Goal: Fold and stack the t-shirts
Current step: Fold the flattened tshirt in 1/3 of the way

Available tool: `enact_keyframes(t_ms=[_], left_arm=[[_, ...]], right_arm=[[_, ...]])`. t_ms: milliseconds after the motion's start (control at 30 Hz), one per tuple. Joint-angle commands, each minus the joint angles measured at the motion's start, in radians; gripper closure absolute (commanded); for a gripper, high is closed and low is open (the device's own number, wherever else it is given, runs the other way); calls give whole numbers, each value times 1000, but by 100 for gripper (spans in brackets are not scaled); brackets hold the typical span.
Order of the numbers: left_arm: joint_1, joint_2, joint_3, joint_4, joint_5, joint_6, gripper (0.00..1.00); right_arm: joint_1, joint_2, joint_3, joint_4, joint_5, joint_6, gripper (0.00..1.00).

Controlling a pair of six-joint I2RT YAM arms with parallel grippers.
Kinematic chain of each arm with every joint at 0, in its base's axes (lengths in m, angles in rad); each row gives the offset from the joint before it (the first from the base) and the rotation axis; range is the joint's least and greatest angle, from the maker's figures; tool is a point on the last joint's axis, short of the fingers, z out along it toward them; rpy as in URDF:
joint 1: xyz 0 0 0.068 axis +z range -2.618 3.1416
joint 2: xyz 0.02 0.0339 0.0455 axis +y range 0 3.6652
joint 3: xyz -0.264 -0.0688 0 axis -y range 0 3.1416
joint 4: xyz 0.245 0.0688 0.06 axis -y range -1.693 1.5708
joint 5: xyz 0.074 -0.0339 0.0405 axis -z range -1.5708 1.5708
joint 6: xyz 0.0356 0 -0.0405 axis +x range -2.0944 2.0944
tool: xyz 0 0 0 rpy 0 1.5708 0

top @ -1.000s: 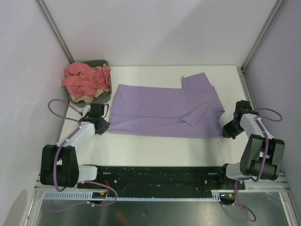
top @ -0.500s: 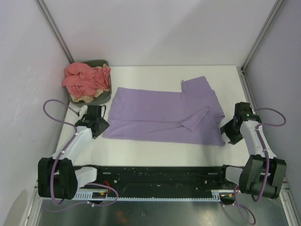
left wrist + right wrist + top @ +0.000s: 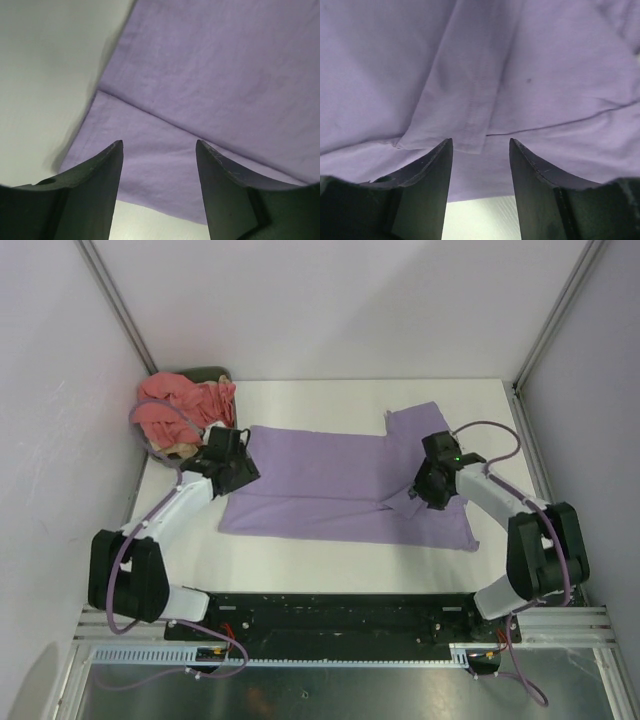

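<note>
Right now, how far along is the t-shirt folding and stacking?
Early. The lavender shirt lies spread on the table with its near long edge and a sleeve turned in. The left gripper and right gripper hover open over it. Left: finish folding it, then the salmon-pink shirt and tan shirt heaped in the bin; no stack exists.

**What the cameras cannot show**

From the top external view, the left gripper (image 3: pixel 238 468) hides its own fingers and part of the lavender t-shirt (image 3: pixel 330 490) at its left edge. The right gripper (image 3: pixel 428 495) covers its fingers and part of the folded sleeve (image 3: pixel 403 503). The dark bin (image 3: pixel 212 374) shows only a strip of rim behind the salmon-pink shirts (image 3: pixel 170 405). The tan shirt (image 3: pixel 180 450) is a mere sliver. Both wrist views cut the t-shirt at their edges, and the finger bases at the bottom.
</note>
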Motion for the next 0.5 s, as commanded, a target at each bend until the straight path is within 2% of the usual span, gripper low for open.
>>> enact_keyframes(t_ms=[0,467], left_arm=[[-17,39,39,19,39,45,35],[-19,93,50,41,69,60,36]], right_arm=[[51,63,65,32,39,19,48],[126,158,65,20,76,67,57]])
